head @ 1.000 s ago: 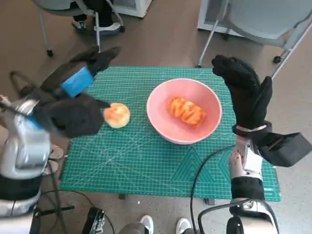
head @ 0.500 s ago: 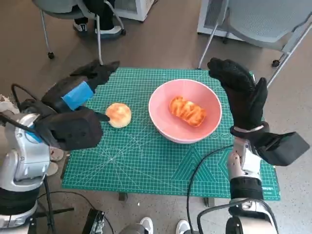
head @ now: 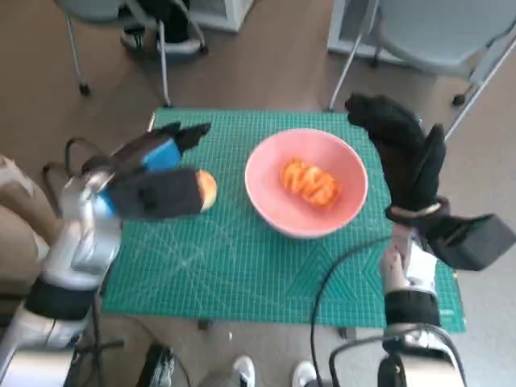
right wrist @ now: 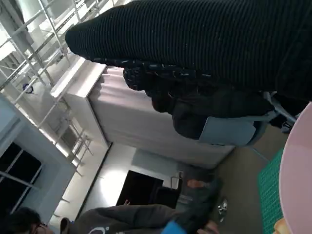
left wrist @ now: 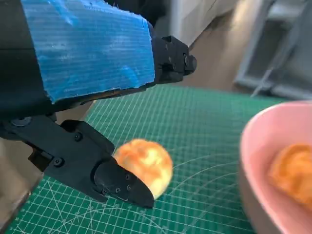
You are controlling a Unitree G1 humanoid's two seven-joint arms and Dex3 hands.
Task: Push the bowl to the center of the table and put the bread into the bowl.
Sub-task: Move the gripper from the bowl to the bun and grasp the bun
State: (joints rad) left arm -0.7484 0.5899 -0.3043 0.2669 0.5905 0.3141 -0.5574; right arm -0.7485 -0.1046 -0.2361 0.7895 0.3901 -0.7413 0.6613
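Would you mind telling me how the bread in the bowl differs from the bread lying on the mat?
The bread in the bowl is elongated, ridged and deeper orange; the bread on the mat is round, smooth and paler. The first lies inside the pink bowl; the second sits on the green mat, below the left hand. Both look baked golden.

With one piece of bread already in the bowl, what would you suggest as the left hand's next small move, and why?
Probably lower the left hand to the round bun on the green mat. The wrist view shows its fingers spread above the bun, not yet gripping. The pink bowl sits near mid-table with a twisted bread inside, so lifting the bun across comes afterwards.
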